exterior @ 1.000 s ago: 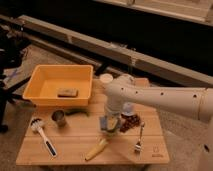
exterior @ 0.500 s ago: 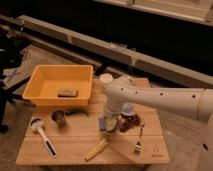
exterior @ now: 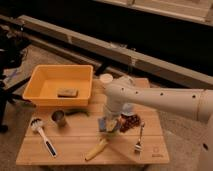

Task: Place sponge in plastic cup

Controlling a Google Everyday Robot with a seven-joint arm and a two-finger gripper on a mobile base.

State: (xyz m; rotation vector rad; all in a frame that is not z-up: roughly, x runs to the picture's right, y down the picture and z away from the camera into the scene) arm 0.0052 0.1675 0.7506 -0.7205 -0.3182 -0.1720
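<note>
My gripper (exterior: 108, 123) points down over the middle of the wooden table (exterior: 75, 150), at the end of the white arm (exterior: 160, 102) that reaches in from the right. It is shut on the blue-grey sponge (exterior: 103, 123), which shows at its left side. Directly below sits the light-green plastic cup (exterior: 113, 131), mostly hidden by the gripper and the sponge. The sponge is at the cup's rim; I cannot tell whether it touches it.
A yellow bin (exterior: 42, 75) at the back left holds a brown block (exterior: 67, 92). A white cup (exterior: 106, 78) stands behind the arm, a metal cup (exterior: 59, 118) to the left. A brush (exterior: 43, 136), banana (exterior: 96, 149), fork (exterior: 139, 138) and dark grapes (exterior: 131, 121) lie around.
The gripper with the sponge has stayed at about the same height above the green cup. Everything else on the table has stayed put.
</note>
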